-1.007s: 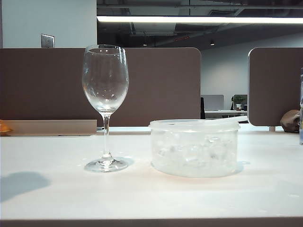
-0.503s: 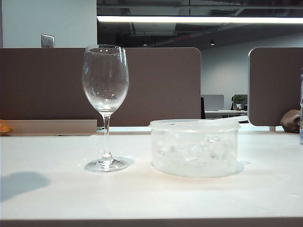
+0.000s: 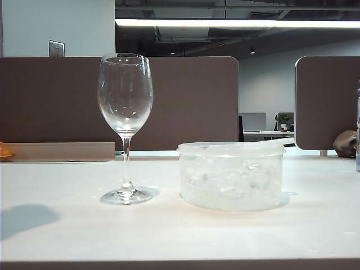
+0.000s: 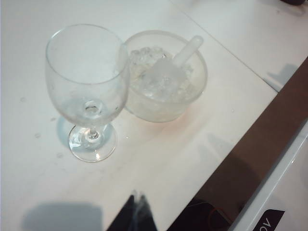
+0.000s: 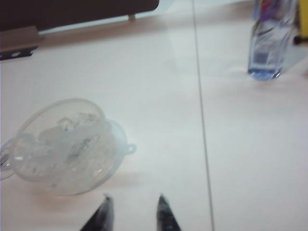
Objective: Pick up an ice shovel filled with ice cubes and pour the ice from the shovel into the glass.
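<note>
Glass (image 3: 125,107) is seen standing upright on the left of the white surface (image 3: 56,236) in the exterior view, its bowl clear and dry-looking, its round foot flat down. Just beside it, to the right, a round translucent tub (image 3: 230,177) is set — close to the glass, though contact cannot be told. Ice cubes (image 4: 144,77) are heaped inside the tub, and the ice shovel (image 4: 171,72) is laid in it with its scoop resting on the ice and its thin handle leaning out over the rim (the side away from the glass). Neither arm is shown in the exterior view.

From the left wrist view, only a dark tip of the left gripper (image 4: 136,214) is caught above the surface, short of the glass; its fingers are shut with nothing between them. The right gripper (image 5: 132,209) is held over the bare surface near the tub, its two fingers (image 5: 103,211) parted with nothing between them. A clear bottle (image 5: 267,38) is stood well apart on the far right.
</note>
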Motion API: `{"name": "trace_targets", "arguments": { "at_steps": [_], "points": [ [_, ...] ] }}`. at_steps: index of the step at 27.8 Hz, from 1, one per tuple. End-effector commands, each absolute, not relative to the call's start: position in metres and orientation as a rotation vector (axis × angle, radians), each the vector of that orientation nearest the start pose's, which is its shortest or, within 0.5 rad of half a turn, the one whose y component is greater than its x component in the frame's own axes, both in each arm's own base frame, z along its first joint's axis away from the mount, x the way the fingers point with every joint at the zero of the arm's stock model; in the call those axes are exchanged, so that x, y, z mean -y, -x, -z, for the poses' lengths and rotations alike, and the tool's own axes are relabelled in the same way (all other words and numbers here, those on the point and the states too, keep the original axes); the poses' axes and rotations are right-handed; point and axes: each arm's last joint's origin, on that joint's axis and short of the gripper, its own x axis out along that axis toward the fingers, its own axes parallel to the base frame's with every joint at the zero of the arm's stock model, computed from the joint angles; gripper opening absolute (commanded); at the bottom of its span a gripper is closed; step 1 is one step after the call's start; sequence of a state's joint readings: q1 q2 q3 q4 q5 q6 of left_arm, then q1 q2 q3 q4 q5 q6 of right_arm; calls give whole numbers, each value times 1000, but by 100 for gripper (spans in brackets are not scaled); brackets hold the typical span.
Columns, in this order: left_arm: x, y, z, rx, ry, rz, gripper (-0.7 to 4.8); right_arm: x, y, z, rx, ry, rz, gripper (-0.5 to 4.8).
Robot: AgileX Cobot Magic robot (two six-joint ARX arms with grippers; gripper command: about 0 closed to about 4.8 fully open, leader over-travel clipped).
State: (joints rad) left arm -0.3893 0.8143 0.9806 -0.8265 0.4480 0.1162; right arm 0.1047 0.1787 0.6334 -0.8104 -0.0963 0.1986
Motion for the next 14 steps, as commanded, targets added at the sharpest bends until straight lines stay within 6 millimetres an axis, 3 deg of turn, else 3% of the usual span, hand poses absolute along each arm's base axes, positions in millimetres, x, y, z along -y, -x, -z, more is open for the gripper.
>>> {"name": "trace_targets", "arguments": {
  "at_steps": [1,6,14],
  "points": [
    [66,-129,-340,-611,-89,846,-2,-9,-54,-284,-367,-239,-182,96],
    [66,-129,-340,-611,-89,845,-3,-12,-76,-289,-367,-309,-202,95],
    [66,-129,-340,-611,-89,845,-3,-18,-127,-290,-431,-627,-176,95]
  ]
}}
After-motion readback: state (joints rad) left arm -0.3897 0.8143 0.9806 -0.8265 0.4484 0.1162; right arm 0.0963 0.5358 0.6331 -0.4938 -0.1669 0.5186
